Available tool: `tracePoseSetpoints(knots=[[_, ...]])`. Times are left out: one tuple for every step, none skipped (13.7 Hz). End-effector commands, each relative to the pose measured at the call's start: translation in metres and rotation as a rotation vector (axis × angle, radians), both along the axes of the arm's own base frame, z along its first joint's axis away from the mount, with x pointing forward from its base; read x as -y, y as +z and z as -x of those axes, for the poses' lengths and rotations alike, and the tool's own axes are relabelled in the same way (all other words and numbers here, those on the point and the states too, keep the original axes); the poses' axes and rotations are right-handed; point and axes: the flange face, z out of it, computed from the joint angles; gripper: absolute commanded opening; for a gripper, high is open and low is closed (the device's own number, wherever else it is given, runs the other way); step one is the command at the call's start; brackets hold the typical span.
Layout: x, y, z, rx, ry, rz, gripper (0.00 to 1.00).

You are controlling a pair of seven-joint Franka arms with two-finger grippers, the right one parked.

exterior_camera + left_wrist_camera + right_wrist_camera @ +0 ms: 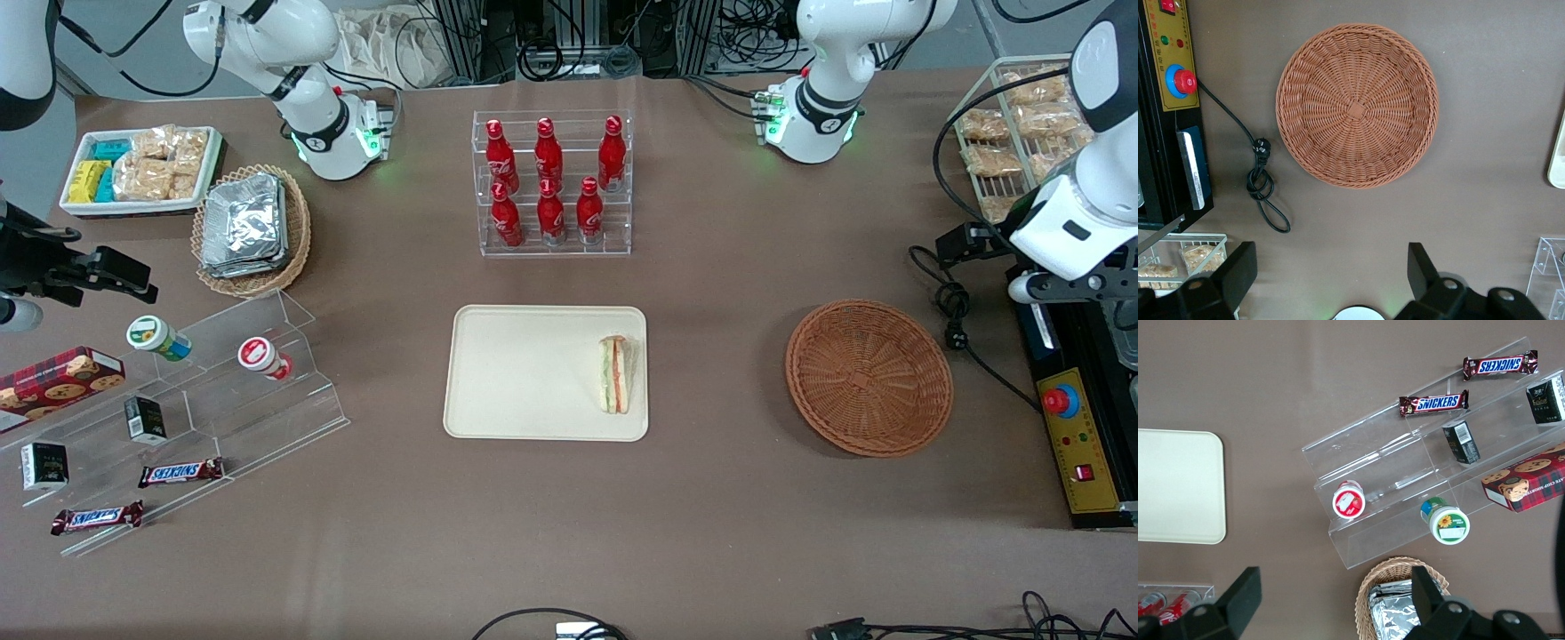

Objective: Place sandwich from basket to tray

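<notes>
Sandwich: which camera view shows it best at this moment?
The front view. It shows the whole sandwich lying on the tray, at the edge toward the empty basket. The left wrist view shows the basket, a sliver of tray and the open gripper. The right wrist view shows a bare tray corner, no sandwich.

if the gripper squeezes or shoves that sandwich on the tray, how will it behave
The sandwich looks like soft bread with layered filling, so it would likely squash and its layers might slide apart. It stands on a narrow side near the tray rim, so a sideways shove would probably tip it. It seems light. The gripper hangs open above the table beside the empty basket.
</notes>
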Motion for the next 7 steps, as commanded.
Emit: tracePoseSetpoints(knots=[[-0.0001, 0.0025, 0.0026, 0.014, -0.005, 0.010, 1.00], [-0.0001, 0.0018, 0.0021, 0.014, -0.005, 0.010, 1.00], [-0.0001, 0.0018, 0.0021, 0.014, -0.005, 0.010, 1.00], [0.0007, 0.0018, 0.0021, 0.014, -0.007, 0.010, 1.00], [-0.0001, 0.0018, 0.0021, 0.014, -0.005, 0.010, 1.00], [-0.0009, 0.0032, 0.0018, 0.017, -0.004, 0.010, 1.00], [-0.0009, 0.0038, 0.0012, 0.018, -0.004, 0.011, 1.00]])
